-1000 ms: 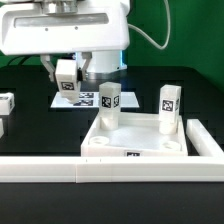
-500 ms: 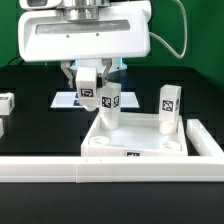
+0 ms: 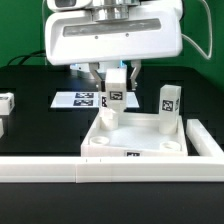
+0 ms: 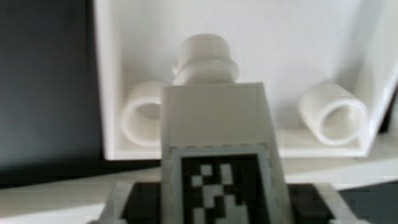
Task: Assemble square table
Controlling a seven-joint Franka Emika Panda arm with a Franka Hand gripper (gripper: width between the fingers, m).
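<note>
**Two legs in, two to go**

The slab (image 3: 160, 148) sits mid-table with a first leg (image 3: 168, 108) and a second leg (image 3: 106, 120) upright in its far corners. Above it, the gripper (image 3: 117, 80) pinches a third leg (image 3: 117, 92) between its jaws. A spare leg (image 3: 5, 103) lies at the exterior view's left. Both near sockets look empty.

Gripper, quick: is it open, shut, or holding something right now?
Gripper: closed on a white table leg, holding it above the square table.

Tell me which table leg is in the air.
The gripped leg, hanging in the gripper above the square table; two standing legs sit in its far corners.
</note>
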